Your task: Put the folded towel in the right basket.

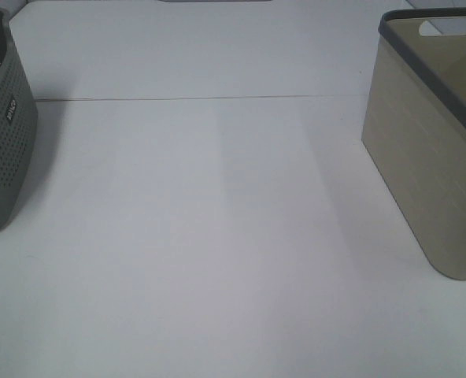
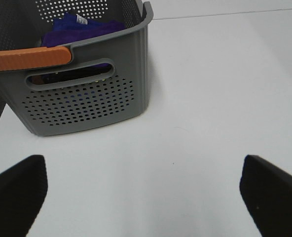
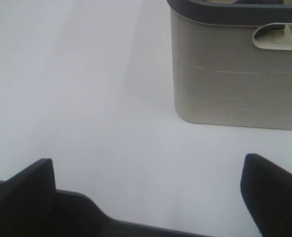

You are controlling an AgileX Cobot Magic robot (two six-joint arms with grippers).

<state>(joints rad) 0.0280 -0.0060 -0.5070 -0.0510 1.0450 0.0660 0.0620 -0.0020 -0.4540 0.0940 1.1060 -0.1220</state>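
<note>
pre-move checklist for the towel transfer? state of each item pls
1. Towel located: ok. A purple folded towel lies inside the grey perforated basket, seen in the left wrist view.
2. Left claw open: ok. Fingers wide apart, nothing between them.
3. Right claw open: ok. Also empty.
4. Path over the table between the baskets: ok. Nothing stands there in the high view.
5. Beige basket ready to receive: cannot tell. Only part of its inside shows; a dark shape sits at its rim in the right wrist view.
6. Orange handle clear of the towel: cannot tell. It crosses the grey basket's near edge.
</note>
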